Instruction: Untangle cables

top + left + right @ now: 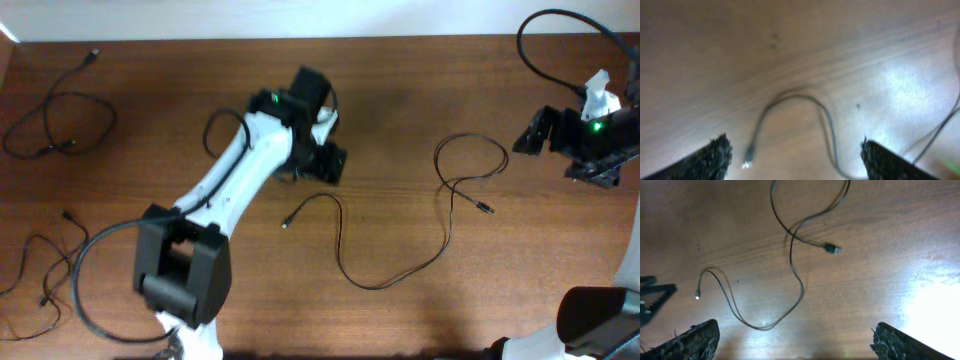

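Hovering wide open over the bench (pixel 400 120), both grippers hold nothing.
Left gripper (pixel 795 146) hangs above the middle cable (pixel 340 238), whose plug end is blurred; right gripper (pixel 795 330) sits apart from it. A second cable (pixel 70 75) and a third cable (pixel 40 238) lie far left, the third cut off by the frame.
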Motion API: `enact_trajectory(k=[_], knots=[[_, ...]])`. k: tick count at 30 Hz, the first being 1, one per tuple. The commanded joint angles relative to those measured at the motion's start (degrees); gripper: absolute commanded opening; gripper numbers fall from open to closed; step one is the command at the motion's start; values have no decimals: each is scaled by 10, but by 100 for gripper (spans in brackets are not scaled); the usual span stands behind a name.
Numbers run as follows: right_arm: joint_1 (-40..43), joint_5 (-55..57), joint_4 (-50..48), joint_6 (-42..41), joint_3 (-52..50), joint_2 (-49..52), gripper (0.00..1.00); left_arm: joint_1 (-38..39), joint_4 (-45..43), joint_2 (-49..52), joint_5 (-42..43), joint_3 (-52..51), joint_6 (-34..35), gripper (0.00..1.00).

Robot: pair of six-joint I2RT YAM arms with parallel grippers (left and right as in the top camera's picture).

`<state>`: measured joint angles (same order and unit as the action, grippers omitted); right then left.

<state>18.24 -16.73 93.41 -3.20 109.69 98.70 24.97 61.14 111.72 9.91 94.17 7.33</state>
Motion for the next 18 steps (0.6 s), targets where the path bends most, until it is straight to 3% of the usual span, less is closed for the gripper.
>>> enact_trajectory(k=[1,4,7,10,13,16,18], knots=[[1,9,-13,-1,-24,2,99,28,-129,-92,31,-156,34,84],[1,9,-15,0,-37,2,99,59,-191,-92,39,-223,47,83],[1,9,-15,0,-38,2,99,89,-231,-90,36,-254,50,69],[1,9,-22,0,-38,2,99,108,-276,-76,-33,-289,137,52],[1,9,-25,-1,-38,2,99,108,-292,-64,-34,-289,174,36],[1,9,-26,0,-38,2,99,108,-294,-50,-39,-289,190,26],[1,9,-30,0,-38,2,99,108,-302,-35,-39,-289,205,25]])
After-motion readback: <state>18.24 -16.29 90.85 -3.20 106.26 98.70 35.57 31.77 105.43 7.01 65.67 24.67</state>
